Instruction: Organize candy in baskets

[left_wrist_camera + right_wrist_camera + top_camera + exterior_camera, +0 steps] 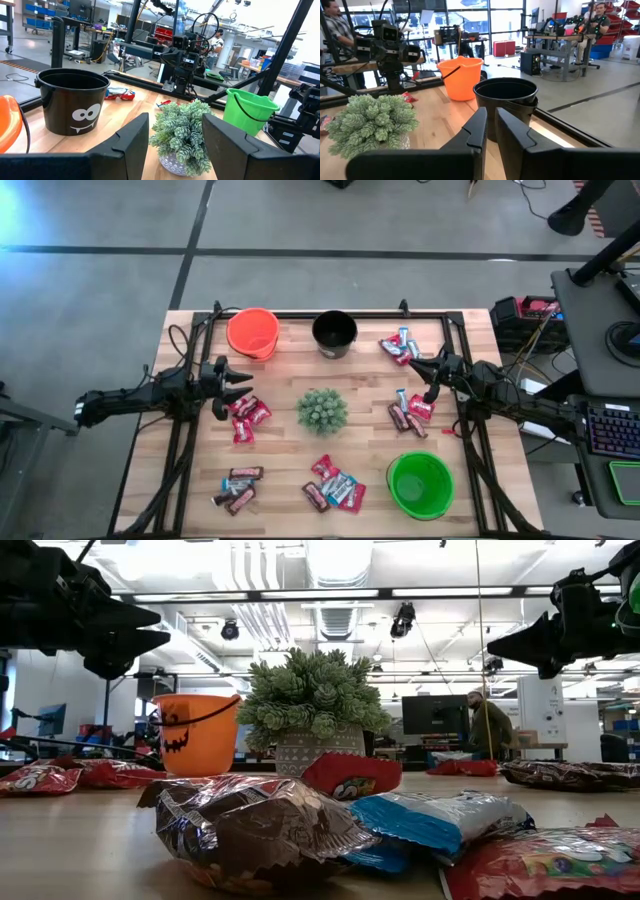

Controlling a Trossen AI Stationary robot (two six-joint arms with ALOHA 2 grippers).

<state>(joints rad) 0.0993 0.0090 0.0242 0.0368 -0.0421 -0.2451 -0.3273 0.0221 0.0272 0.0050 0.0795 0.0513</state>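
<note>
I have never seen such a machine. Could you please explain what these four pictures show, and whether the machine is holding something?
It is a robot with two dark arms at a wooden table. One picture looks straight down, one looks level across the tabletop, and two come from cameras on the wrists. On the table are an orange basket, a black basket, a green basket, a small plant and scattered candy. The left gripper is open, the right gripper is shut, and neither holds anything.

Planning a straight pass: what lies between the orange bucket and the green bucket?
The spiky plant sits about midway between the orange bucket and green bucket, as the high view shows.
</note>
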